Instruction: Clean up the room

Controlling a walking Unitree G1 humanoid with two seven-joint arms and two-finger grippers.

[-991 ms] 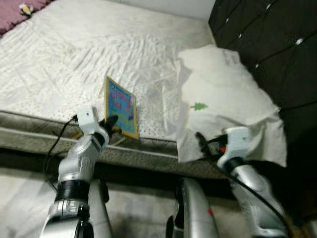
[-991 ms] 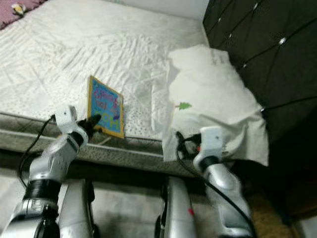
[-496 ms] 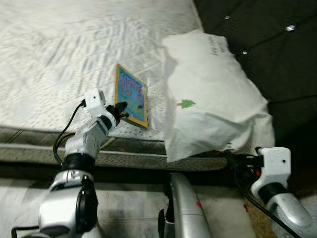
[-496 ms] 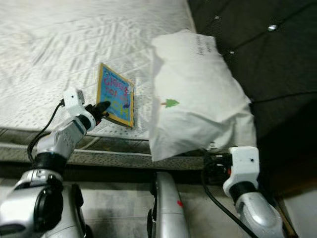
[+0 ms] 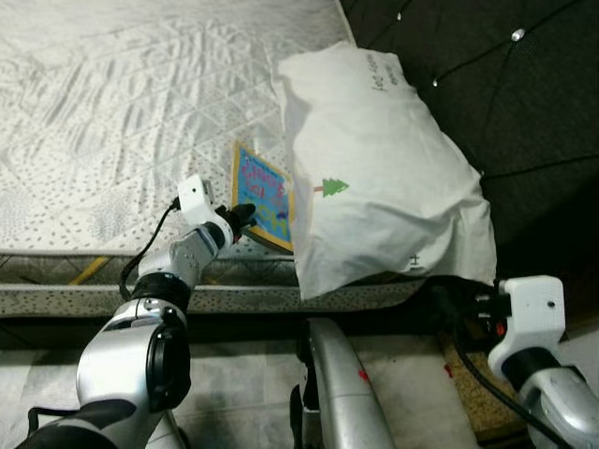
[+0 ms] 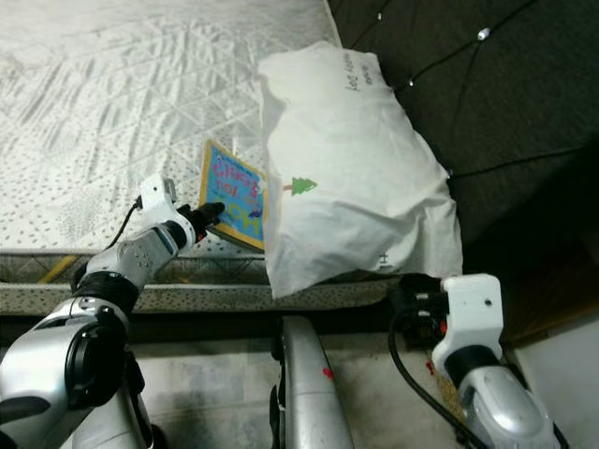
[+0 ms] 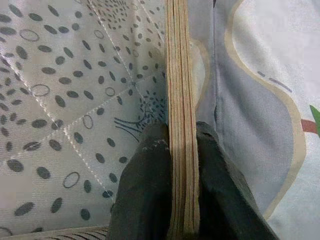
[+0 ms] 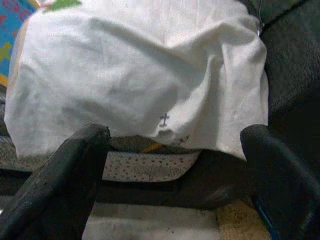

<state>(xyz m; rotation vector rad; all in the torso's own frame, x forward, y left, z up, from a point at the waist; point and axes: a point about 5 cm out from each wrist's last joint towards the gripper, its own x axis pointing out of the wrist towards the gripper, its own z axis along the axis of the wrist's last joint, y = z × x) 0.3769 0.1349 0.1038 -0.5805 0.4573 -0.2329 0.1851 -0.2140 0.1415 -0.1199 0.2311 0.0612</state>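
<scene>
In the left eye view the left gripper (image 5: 245, 216) sits at centre left of the frame, pinched on the near edge of a colourful children's board (image 5: 265, 195) book with a yellow border and a blue printed face; the left wrist view confirms it, the two black fingers (image 7: 145, 185) pressing either side of the book's edge of thick stacked pages; the book is held tilted up over the white quilted mattress (image 5: 112, 112), close to its front edge, with its far side touching or slipping under the white pillow (image 5: 374, 168); the pillow fills the upper right of centre, a small green tree printed on it, leaning against the dark tufted headboard (image 5: 505, 94) at the upper right; the right gripper (image 8: 175, 165) is low in the lower right of the head views, below the mattress edge, its fingers spread wide and empty, facing the pillow's hanging corner without touching it; the step in hand appears to be putting the book down on the bed beside the pillow; the next move probably calls for lowering it onto the mattress by the pillow and letting go, keeping the pinch firm until then, since the book could twist or slide out of the grip
</scene>
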